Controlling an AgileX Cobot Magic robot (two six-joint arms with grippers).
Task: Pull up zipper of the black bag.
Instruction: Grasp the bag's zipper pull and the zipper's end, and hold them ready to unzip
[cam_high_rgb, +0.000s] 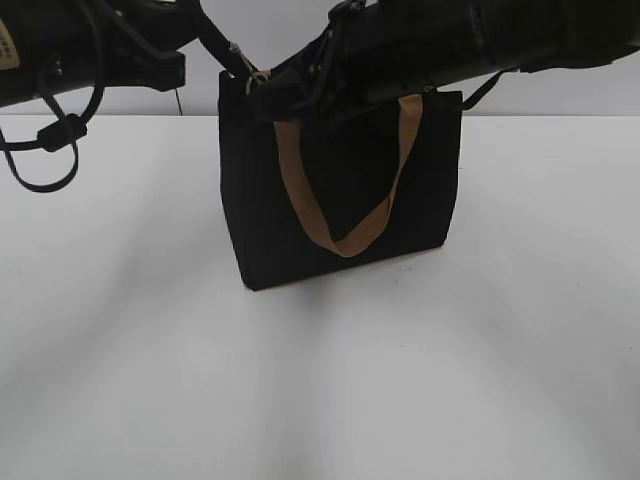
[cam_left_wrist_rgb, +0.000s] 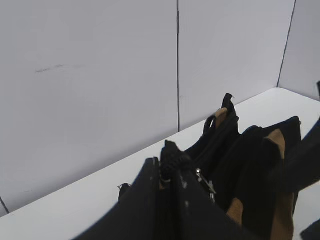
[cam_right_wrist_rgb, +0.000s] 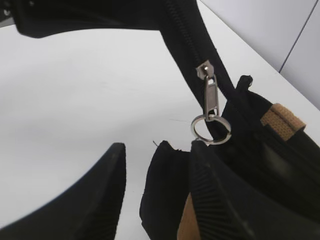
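Zipper (cam_right_wrist_rgb: 212, 102) — silvery tab, ring — hangs beside right end effector (cam_right_wrist_rgb: 155, 175), fingers apart; left's state unclear.

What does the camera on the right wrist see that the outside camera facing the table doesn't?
Only the right wrist view shows the silvery pull tab up close, with a metal ring hanging from it, and the right gripper with its ribbed fingers spread open just short of that ring. Only the exterior view shows the whole black bag standing on the white table, its tan strap handle looping down the front, and both arms above it. Both show the bag, the zipper and the table.
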